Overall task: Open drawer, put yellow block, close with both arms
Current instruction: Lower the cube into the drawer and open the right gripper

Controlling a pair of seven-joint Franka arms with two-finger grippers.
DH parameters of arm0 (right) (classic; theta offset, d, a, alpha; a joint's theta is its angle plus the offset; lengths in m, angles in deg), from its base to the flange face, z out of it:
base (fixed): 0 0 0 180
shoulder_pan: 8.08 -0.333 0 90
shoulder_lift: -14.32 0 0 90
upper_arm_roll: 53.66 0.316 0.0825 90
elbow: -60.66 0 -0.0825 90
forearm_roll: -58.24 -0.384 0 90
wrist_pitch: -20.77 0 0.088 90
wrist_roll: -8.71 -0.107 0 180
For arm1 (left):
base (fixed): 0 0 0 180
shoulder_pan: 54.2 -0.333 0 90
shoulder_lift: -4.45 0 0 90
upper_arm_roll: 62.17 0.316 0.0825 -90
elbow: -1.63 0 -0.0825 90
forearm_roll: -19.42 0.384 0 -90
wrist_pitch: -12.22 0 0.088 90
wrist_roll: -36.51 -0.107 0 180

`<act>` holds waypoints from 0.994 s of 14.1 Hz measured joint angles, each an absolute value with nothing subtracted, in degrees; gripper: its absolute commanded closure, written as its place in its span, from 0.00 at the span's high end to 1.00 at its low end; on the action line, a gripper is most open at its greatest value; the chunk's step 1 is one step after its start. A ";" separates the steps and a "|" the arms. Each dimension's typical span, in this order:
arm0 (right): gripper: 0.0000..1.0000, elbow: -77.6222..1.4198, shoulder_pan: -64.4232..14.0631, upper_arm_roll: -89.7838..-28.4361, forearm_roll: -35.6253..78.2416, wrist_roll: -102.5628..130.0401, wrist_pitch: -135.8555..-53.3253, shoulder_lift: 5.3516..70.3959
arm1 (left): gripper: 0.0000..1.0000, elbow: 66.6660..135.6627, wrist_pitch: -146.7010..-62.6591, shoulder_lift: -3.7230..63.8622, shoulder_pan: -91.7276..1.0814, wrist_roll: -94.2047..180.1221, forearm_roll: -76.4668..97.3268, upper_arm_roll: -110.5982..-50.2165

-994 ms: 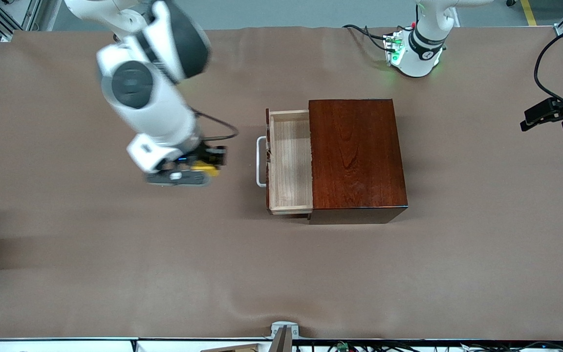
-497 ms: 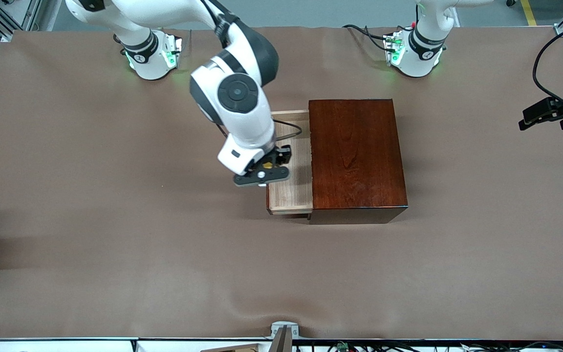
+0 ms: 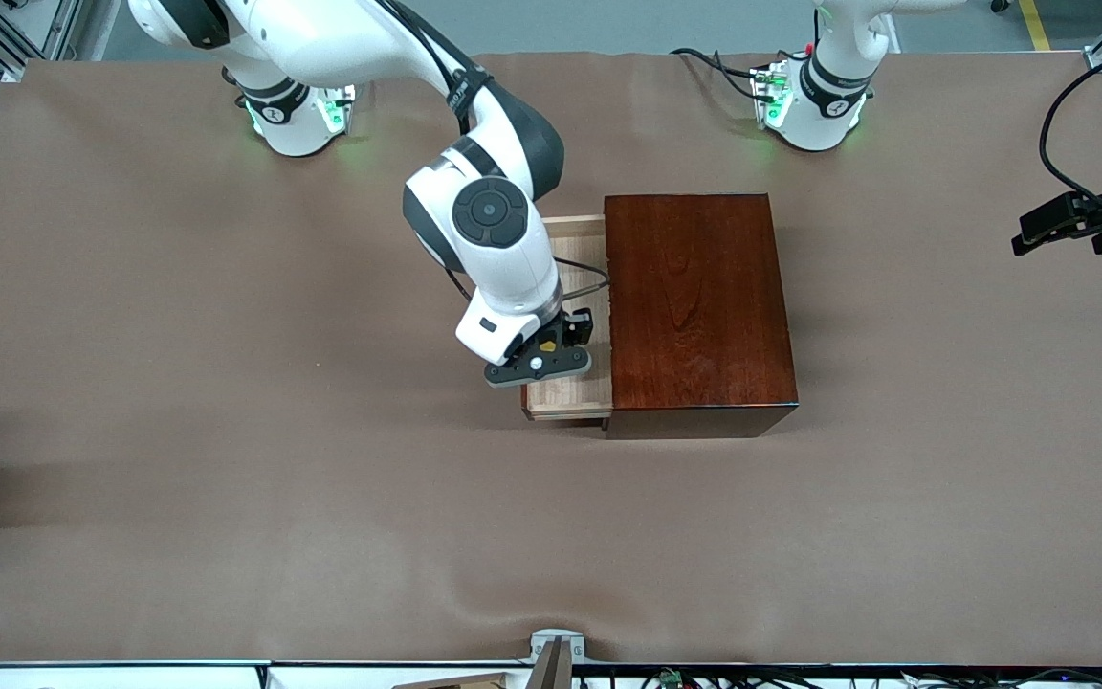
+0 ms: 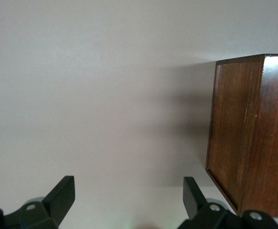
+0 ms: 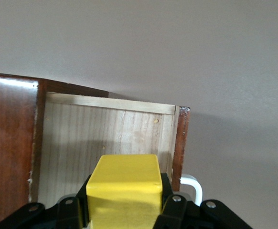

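Note:
The drawer (image 3: 570, 394) stands pulled out of the dark mahogany box (image 3: 694, 306) toward the right arm's end of the table, its pale wood tray (image 5: 105, 138) bare. My right gripper (image 3: 551, 352) hangs over that tray, shut on the yellow block (image 5: 124, 183), which shows as a small yellow spot (image 3: 547, 346) between the fingers. The white handle (image 5: 192, 185) peeks out beside the drawer front; the right wrist covers it in the front view. My left gripper (image 3: 1072, 225) waits open and empty at the left arm's end of the table, with the box's side (image 4: 249, 138) in its wrist view.
Brown paper covers the whole table (image 3: 226, 478). The two green-lit bases (image 3: 297, 110) (image 3: 809, 105) stand along the edge farthest from the front camera. A black cable (image 3: 1053, 115) loops above the left gripper.
My right arm has swung from over the bare table at its own end to over the open drawer, carrying the yellow block. The left arm has hardly moved.

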State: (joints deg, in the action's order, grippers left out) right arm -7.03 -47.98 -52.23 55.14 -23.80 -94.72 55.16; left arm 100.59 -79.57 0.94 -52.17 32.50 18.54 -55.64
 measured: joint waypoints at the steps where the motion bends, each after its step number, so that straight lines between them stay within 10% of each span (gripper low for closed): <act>1: 0.00 -7.01 -48.02 -52.23 55.14 -24.54 -95.35 55.65 | 1.00 100.61 -79.57 0.94 -52.17 32.50 18.54 -55.64; 7: 0.00 -6.74 -48.71 -52.22 55.12 -28.85 -96.33 57.62 | 1.00 100.65 -78.74 0.95 -52.17 32.51 18.54 -55.64; 8: 0.11 -6.72 -48.77 -52.22 55.12 -29.07 -96.40 57.88 | 1.00 100.66 -78.73 0.95 -52.17 32.51 18.54 -55.64; 10: 0.85 -6.72 -48.84 -52.20 54.94 -29.36 -96.69 58.29 | 1.00 100.66 -78.72 0.95 -52.17 32.51 18.54 -55.64; 11: 1.00 -6.72 -48.84 -52.20 54.55 -29.91 -96.76 58.37 | 1.00 100.66 -78.72 0.95 -52.17 32.51 18.54 -55.64; 14: 1.00 -6.32 -48.85 -52.18 53.50 -31.37 -96.73 58.36 | 1.00 100.66 -78.72 0.95 -52.17 32.51 18.54 -55.64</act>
State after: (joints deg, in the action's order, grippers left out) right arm -6.32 -48.85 -52.18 53.50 -31.37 -96.73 58.36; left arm 100.66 -78.72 0.95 -52.17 32.51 18.54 -55.64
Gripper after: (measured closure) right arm 0.207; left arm 0.000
